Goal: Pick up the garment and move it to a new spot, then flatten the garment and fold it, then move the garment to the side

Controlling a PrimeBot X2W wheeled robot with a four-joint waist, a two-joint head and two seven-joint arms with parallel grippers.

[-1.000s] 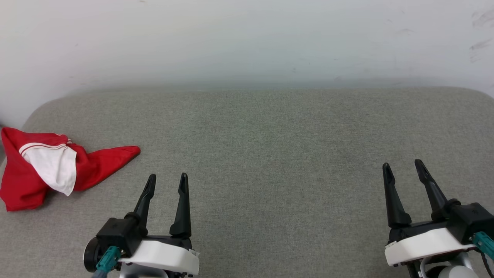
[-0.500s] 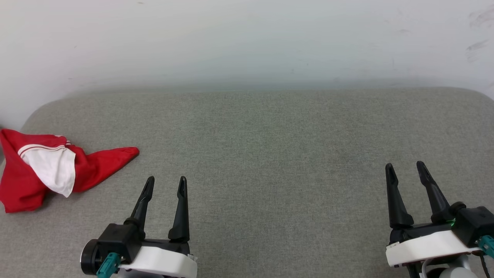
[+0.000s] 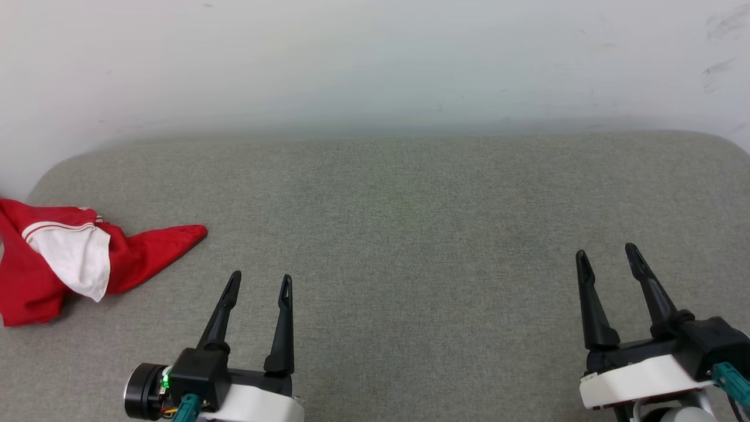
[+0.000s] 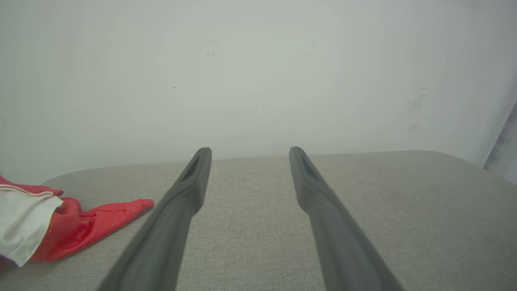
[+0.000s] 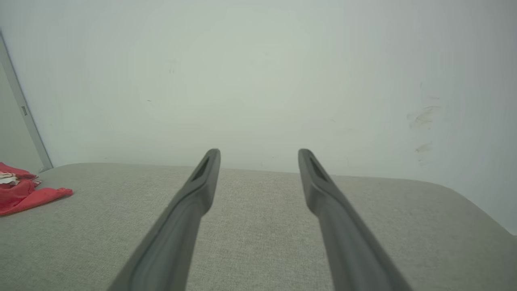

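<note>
Both pairs of jaws gaped empty: left gripper (image 3: pixel 261 276) at seven o'clock, right gripper (image 3: pixel 606 251) at four o'clock. The garment (image 3: pixel 140 252) lay crumpled at nine o'clock on the grey tabletop (image 3: pixel 410 205), well apart from them.

Red garment (image 3: pixel 135 258) — white sleeve — grey surface (image 3: pixel 410 234)

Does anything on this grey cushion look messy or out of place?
The red and white shirt lies crumpled at the left edge of the grey cushion, a white sleeve flopped over the red cloth. The wall behind has faint scuff marks at upper right.
</note>
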